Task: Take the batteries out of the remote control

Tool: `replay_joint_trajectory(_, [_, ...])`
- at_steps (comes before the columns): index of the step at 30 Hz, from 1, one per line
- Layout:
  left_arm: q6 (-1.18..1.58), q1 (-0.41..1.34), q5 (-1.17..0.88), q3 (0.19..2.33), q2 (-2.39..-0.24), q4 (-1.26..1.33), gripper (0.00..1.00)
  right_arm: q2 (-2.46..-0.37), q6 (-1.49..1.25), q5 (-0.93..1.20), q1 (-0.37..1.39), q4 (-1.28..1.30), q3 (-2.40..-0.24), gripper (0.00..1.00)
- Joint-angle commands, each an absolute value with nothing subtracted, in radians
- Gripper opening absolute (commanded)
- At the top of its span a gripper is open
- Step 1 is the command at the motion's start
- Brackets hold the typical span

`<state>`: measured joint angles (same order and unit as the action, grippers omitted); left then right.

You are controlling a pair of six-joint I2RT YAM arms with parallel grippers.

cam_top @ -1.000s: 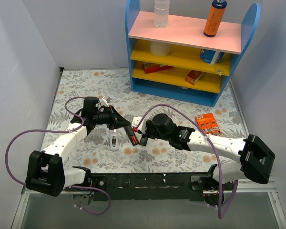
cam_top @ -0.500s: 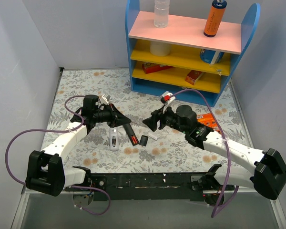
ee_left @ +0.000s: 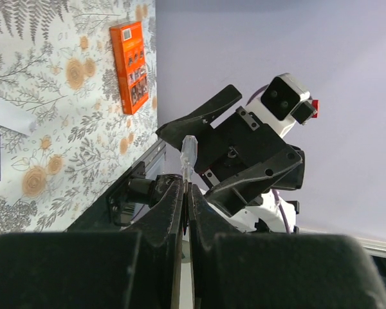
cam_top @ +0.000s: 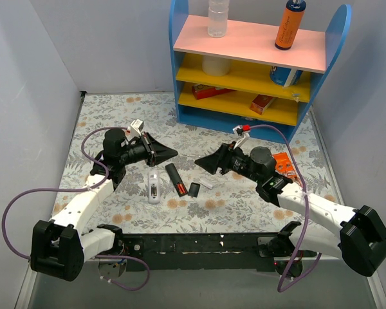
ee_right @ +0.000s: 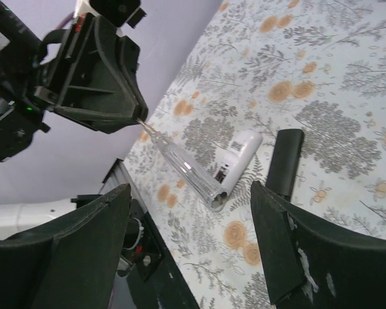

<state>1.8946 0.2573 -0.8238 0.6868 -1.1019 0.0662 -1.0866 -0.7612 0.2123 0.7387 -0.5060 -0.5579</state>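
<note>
The remote control [cam_top: 174, 177] is a slim black bar lying on the flowered table, and red of a battery [cam_top: 180, 188] shows in its open near end. Its small black back cover [cam_top: 194, 189] lies just right of it. My left gripper [cam_top: 172, 152] hovers behind the remote, shut on a thin clear pen-shaped tool [ee_left: 189, 149] that pokes out past its tips [ee_left: 185, 183]. My right gripper [cam_top: 202, 164] hangs open to the right of the remote with nothing between its fingers [ee_right: 83, 238]. In the right wrist view, the clear tool [ee_right: 180, 161] slants above the white device.
A white device [cam_top: 154, 187] lies left of the remote, and a small white stick [cam_top: 206, 183] to its right. An orange pack [cam_top: 282, 166] lies partly under the right arm. A blue shelf [cam_top: 244, 119] with bottles and boxes stands at the back.
My right gripper opened and rose. My left gripper rose and drew back from the remote, still shut on the clear tool.
</note>
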Motion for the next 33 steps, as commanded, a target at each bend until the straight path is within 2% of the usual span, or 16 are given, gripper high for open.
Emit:
replay_joint_trajectory(1, [1.959,0.259,-0.853,0.676,-1.063,0.173,0.00,-1.101,-0.870,0.281,0.735,-0.712,-0.549,0.80])
replay_joint_trajectory(12, [1.990,0.259,-0.857,0.637,-1.020,0.201,0.00,-1.103,-0.904,0.232,0.735,-0.775,-0.554,0.70])
replay_joint_trajectory(18, [1.993,0.258,-0.856,0.635,-1.012,0.202,0.00,-1.114,-0.913,0.256,0.736,-0.805,-0.549,0.54])
replay_joint_trajectory(22, [2.008,0.259,-0.856,0.623,-1.005,0.235,0.00,-1.120,-0.925,0.258,0.739,-0.818,-0.537,0.58])
replay_joint_trajectory(24, [2.019,0.258,-0.851,0.615,-0.999,0.251,0.00,-1.124,-0.930,0.258,0.741,-0.833,-0.535,0.54])
replay_joint_trajectory(25, [2.020,0.259,-0.850,0.614,-0.999,0.256,0.00,-1.126,-0.933,0.259,0.742,-0.845,-0.531,0.48])
replay_joint_trajectory(30, [2.019,0.259,-0.850,0.612,-0.999,0.267,0.00,-1.134,-0.939,0.267,0.745,-0.885,-0.526,0.33])
replay_joint_trajectory(31, [2.016,0.259,-0.850,0.614,-1.002,0.267,0.00,-1.134,-0.939,0.267,0.746,-0.894,-0.526,0.20])
replay_joint_trajectory(33, [2.003,0.259,-0.856,0.618,-1.003,0.247,0.00,-1.132,-0.933,0.264,0.745,-0.907,-0.520,0.05])
